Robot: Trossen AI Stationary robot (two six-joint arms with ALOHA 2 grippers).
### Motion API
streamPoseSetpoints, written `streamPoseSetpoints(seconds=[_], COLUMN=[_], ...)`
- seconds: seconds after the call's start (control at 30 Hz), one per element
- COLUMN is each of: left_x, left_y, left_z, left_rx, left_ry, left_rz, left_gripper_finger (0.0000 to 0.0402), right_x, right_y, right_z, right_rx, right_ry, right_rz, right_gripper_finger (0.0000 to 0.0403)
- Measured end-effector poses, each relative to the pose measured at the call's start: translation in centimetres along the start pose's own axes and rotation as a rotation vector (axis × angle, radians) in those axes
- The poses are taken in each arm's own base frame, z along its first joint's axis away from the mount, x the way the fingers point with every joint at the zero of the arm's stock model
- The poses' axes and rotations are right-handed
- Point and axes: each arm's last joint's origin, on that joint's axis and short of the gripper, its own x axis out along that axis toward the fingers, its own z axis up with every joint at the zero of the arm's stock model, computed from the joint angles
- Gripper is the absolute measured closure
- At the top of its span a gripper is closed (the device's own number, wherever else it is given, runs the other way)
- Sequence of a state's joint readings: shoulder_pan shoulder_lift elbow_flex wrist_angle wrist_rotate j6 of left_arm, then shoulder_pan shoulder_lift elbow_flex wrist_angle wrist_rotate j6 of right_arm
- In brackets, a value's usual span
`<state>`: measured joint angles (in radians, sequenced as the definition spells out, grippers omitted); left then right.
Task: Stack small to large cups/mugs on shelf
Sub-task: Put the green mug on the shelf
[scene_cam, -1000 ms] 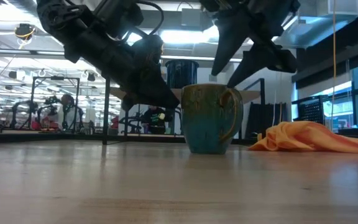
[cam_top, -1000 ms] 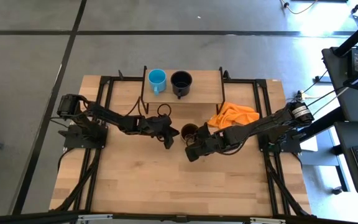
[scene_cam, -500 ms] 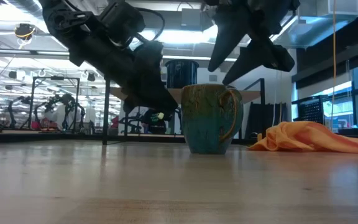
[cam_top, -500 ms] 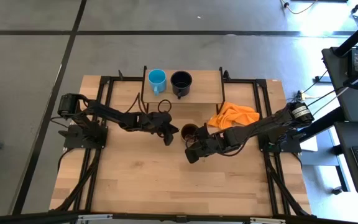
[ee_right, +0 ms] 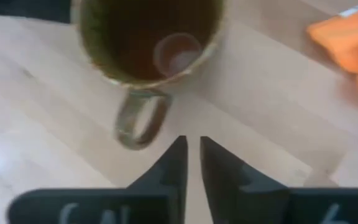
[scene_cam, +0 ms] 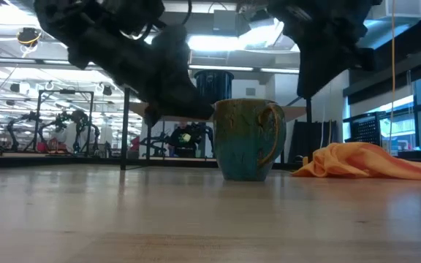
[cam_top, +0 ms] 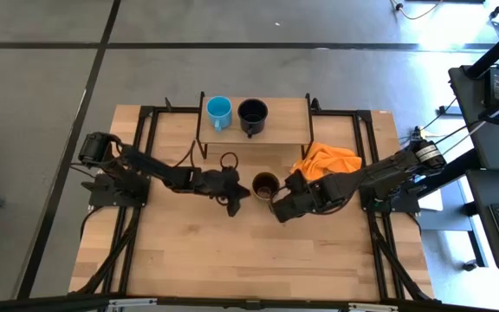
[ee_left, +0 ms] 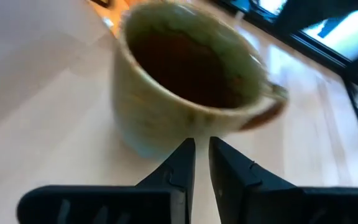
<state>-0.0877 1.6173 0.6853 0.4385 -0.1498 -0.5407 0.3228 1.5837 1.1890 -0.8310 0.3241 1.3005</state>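
Brown mug (cam_top: 265,183) is standing upright on the wooden surface (cam_top: 197,251) at centre frame in the high view, just below the shelf (cam_top: 286,114) and apart from it, dark inside showing. In the low view the same mug (scene_cam: 248,139) is sitting mid-frame with its handle turned to the right of the picture. Light-blue mug (cam_top: 219,110) and black mug (cam_top: 252,113) are resting side by side on the left and middle of the shelf, blue to the left; the shelf's right end is showing bare wood. Left pincer (cam_top: 235,196) is hanging just left of the brown mug, fingers nearly pressed together and gripping nothing; its wrist view is showing the two dark fingers (ee_left: 179,168) pointing at the mug's wall (ee_left: 166,118). Right pincer (cam_top: 277,208) is hovering just lower right of the mug, likewise closed to a narrow slit and empty; its wrist view is looking down past the fingers (ee_right: 173,163) at the mug's handle (ee_right: 138,121). Orange cloth (cam_top: 326,159) is lying crumpled right of the mug, below the shelf's right corner.
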Motion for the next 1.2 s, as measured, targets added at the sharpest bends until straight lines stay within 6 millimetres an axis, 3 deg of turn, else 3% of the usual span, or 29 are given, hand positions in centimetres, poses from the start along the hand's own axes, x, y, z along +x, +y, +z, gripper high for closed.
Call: streamPoseSetpoints(seconds=[0.2,0.43,1.2], left_x=[0.2,0.3,0.3], left_y=[1.5,2.0,2.7], left_z=[0.9,1.1,1.7], left_rx=[-0.028,-0.035,0.006], left_ry=[-0.018,-0.011,-0.023], left_rz=[0.039,0.028,0.013], left_gripper_finger=[0.036,0.036,0.036], right_x=[0.4,1.7,1.7], right_y=[0.7,0.9,1.6], right_z=[0.0,-0.4,-0.2], right_rx=[0.016,0.007,0.032], right_ry=[-0.011,0.01,-0.036], right_rz=[0.047,0.012,0.074], right_gripper_finger=[0.0397,0.0383,0.0392])
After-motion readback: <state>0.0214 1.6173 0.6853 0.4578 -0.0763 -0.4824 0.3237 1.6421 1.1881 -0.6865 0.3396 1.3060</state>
